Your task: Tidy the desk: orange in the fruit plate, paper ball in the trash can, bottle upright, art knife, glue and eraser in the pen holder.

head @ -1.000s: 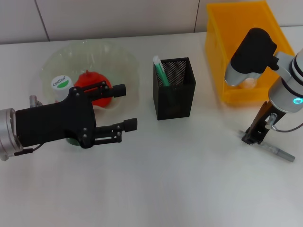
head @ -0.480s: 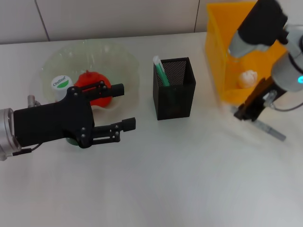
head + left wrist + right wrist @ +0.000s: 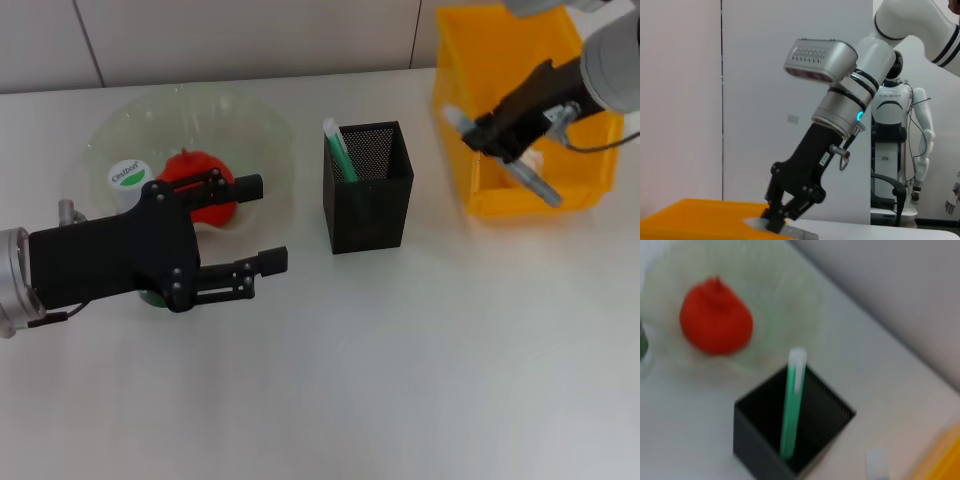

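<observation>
Grip of black right gripper clamped on slim grey art knife. Lifted off plain white desk a moment ago; now hangs tilted at front of bright yellow plastic trash can, near square black mesh pen holder. Needs carrying on over that cup, not the bin. Left gripper idle, fingers apart, by pale-green glass fruit plate holding red-orange orange.

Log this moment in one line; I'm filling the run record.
right gripper: holds knife above bin | left gripper: open, idle by bowl | orange: in bowl
</observation>
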`<state>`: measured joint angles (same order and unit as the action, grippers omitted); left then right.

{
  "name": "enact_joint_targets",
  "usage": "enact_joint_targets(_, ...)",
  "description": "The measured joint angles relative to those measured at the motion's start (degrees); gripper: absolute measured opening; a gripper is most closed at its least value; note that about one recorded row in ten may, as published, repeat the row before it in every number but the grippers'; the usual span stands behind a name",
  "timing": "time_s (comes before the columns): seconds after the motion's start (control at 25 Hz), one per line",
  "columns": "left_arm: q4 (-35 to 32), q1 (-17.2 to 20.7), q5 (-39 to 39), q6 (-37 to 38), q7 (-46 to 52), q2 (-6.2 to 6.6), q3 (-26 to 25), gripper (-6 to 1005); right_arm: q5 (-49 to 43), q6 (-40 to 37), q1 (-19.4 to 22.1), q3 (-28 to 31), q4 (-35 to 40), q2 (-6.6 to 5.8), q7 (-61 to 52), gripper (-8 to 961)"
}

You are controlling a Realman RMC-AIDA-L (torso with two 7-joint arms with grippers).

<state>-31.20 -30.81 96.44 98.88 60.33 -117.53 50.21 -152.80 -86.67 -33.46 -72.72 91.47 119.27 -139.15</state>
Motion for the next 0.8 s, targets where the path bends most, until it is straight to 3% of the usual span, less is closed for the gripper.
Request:
enact_joint_targets(0.16,0.0,-0.09,-0.1,-0.01,-0.18,-0.15,-0.03,792,5.76,5.52,1.92,1.18,1.44,-0.09,0.76,140)
enact_joint_targets(0.24,0.0,-0.25,-0.12,0.0,-0.21,-0.19,-0.03,792,12.94,8.67,3.83,3.58,2.56,-0.1,3.94,140)
enact_joint_targets(0.48,0.0,-0.43,-0.16,0.12,-0.21,-0.34,-0.03,792,27.48,11.22,7.22,8.57,1.56,-0.06,12.3,138)
enact_joint_targets(0.64,0.0,-0.36,-0.23,0.18,-0.21,-0.4,-0.12,792,41.69,11.32,9.53,13.02,-6.08,-0.12,23.26,137)
enact_joint_targets(0.8,0.0,-0.38,-0.28,0.38,-0.09,-0.42,-0.13,792,47.77,10.55,9.63,15.72,-12.67,-0.27,29.66,137)
